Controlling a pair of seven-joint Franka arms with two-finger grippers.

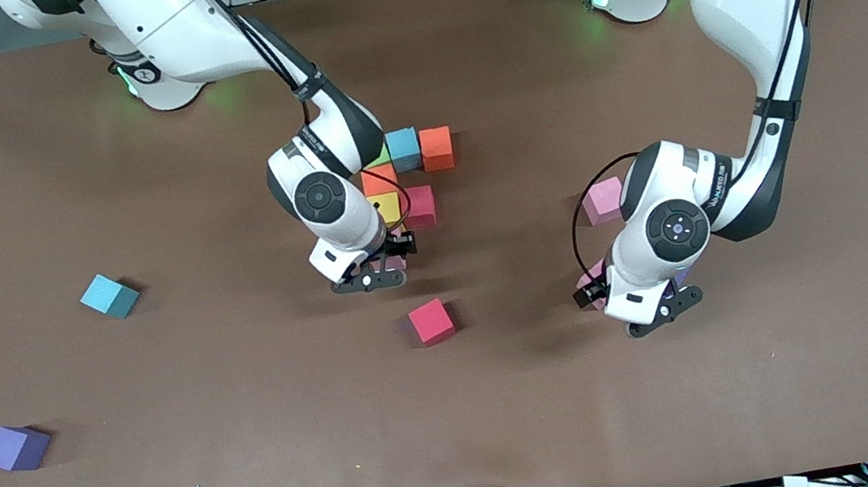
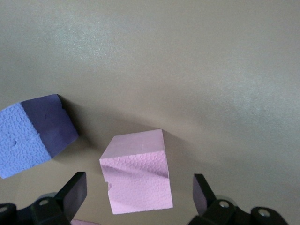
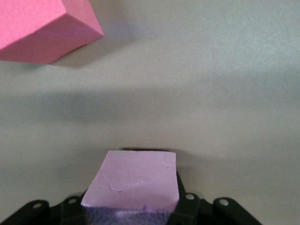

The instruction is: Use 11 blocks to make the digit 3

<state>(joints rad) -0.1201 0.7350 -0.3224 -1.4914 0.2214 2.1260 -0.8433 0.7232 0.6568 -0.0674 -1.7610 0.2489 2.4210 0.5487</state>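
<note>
A cluster of blocks [image 1: 414, 177] lies mid-table: blue [image 1: 403, 149], orange [image 1: 436, 148], a second orange [image 1: 380, 180], yellow [image 1: 389, 208] and red-pink [image 1: 420, 206]. My right gripper [image 1: 374, 279] [image 3: 133, 208] hangs low beside this cluster, shut on a pale pink block [image 3: 133, 180]. My left gripper [image 1: 664, 312] [image 2: 139, 192] is open, its fingers either side of a pink block [image 2: 138, 173] [image 1: 591, 281] on the table and apart from it. A purple block [image 2: 33, 138] lies next to that pink one.
Loose blocks: red [image 1: 431, 321] [image 3: 42, 28] nearer the camera than the cluster, pink [image 1: 602, 200] by the left arm, teal [image 1: 108, 295] and purple [image 1: 15, 447] toward the right arm's end. Brown table surface [image 1: 257, 453] all round.
</note>
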